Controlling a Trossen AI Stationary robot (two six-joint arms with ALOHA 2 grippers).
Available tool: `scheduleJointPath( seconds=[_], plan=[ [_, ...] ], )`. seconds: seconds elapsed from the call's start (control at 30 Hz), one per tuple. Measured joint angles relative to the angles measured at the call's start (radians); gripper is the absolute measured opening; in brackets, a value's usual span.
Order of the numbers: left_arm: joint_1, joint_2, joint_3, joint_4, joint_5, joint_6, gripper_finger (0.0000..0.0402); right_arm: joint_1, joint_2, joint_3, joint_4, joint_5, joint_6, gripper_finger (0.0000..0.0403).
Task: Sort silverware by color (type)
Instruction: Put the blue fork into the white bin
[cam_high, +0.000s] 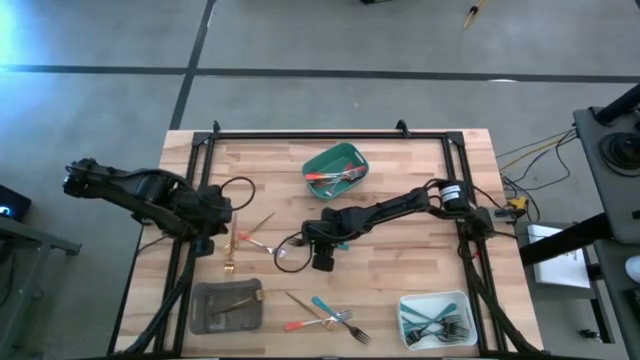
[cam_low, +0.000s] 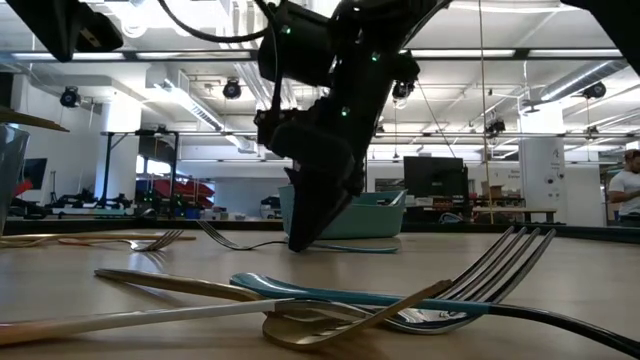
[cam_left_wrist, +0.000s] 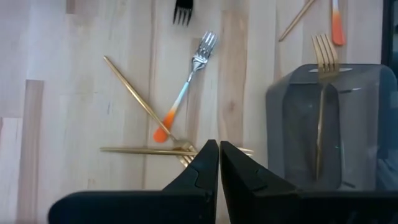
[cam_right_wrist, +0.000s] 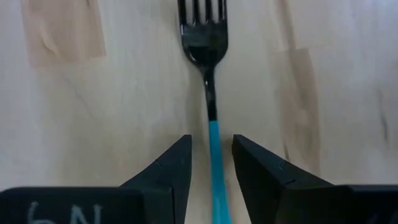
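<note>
Silverware, sorted in part. Near edge of the desk (cam_high: 420, 170): grey tray (cam_high: 227, 306) with one gold fork (cam_left_wrist: 324, 62); loose cluster (cam_high: 325, 317) of teal-, orange- and gold-handled pieces at near centre; white tray (cam_high: 437, 318) of teal-handled forks at the near right corner. Mid-desk: right gripper (cam_right_wrist: 211, 163), fingers narrowly apart, straddling the handle of a teal-handled fork (cam_right_wrist: 208, 81) lying flat on the wood; not yet clamped. Left side: left gripper (cam_left_wrist: 218, 163) shut, holding nothing, above gold pieces and an orange-handled fork (cam_left_wrist: 186, 87). Far edge: green tray (cam_high: 336, 168) with orange-handled pieces.
</note>
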Motion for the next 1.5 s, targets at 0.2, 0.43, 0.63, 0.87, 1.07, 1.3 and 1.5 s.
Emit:
scheduleJointPath(
  seconds=[0.2, 0.43, 0.63, 0.87, 1.07, 1.3, 1.5],
  plan=[
    [0.0, -0.002, 0.0, -0.003, -0.013, 0.0, 0.0, -0.004, 0.028, 0.004, 0.003, -0.01, 0.0, 0.01],
    [0.0, 0.001, 0.0, -0.002, -0.015, -0.005, 0.0, -0.009, 0.03, 0.005, -0.005, -0.029, 0.034, 0.0043],
    [0.0, 0.003, 0.0, 0.003, -0.015, -0.013, 0.0, -0.022, 0.027, 0.007, -0.022, -0.08, 0.075, 0.0013],
    [0.0, 0.004, 0.0, 0.004, -0.015, -0.016, 0.0, -0.012, -0.055, -0.003, -0.06, -0.135, 0.096, 0.0011],
    [0.0, 0.004, 0.0, 0.006, -0.015, -0.016, 0.0, 0.016, -0.221, 0.002, -0.089, -0.166, 0.098, 0.001],
    [0.0, 0.007, 0.0, 0.057, -0.016, -0.058, 0.0, 0.127, -0.398, -0.005, -0.136, -0.207, 0.136, 0.0011],
    [0.0, 0.012, 0.0, 0.148, -0.017, -0.113, 0.0, 0.284, -0.468, -0.007, -0.269, -0.202, 0.23, 0.0012]
  ],
)
